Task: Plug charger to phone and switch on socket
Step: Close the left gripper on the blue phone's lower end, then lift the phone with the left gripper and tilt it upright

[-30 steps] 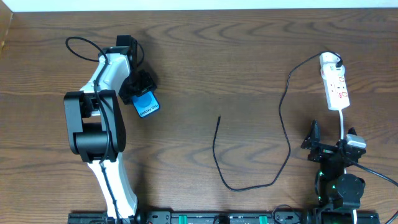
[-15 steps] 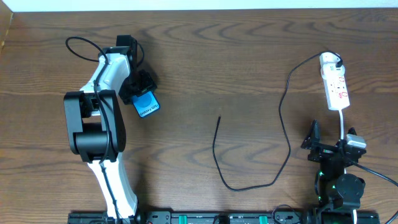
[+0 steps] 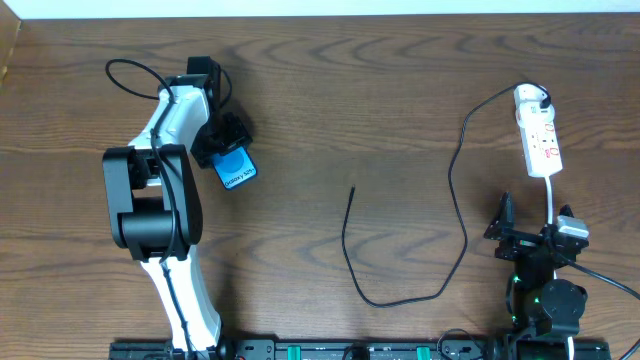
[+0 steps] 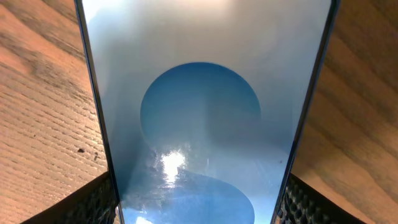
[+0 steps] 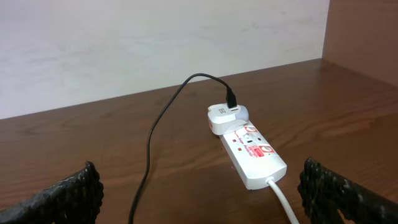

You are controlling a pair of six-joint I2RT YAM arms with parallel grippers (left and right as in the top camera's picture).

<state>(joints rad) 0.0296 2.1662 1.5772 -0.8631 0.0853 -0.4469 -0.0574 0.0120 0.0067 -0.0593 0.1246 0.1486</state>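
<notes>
The phone (image 3: 237,170), with its blue screen and white "Galaxy" strip, lies at the left of the table. My left gripper (image 3: 222,140) is shut on its upper end. In the left wrist view the phone (image 4: 205,93) fills the gap between the two fingers (image 4: 199,208). The charger cable (image 3: 455,200) runs from the socket (image 3: 540,140) at the far right, loops down and ends at its free tip (image 3: 353,189) mid-table. My right gripper (image 3: 535,222) is open and empty, in front of the socket (image 5: 252,152), with the cable (image 5: 152,130) to its left.
A white adapter (image 5: 227,115) with a black plug sits in the socket's far end. The socket's white cord (image 5: 280,196) runs toward my right gripper. A wall (image 5: 155,43) stands behind the table, and a wooden side panel (image 5: 367,31) at the right.
</notes>
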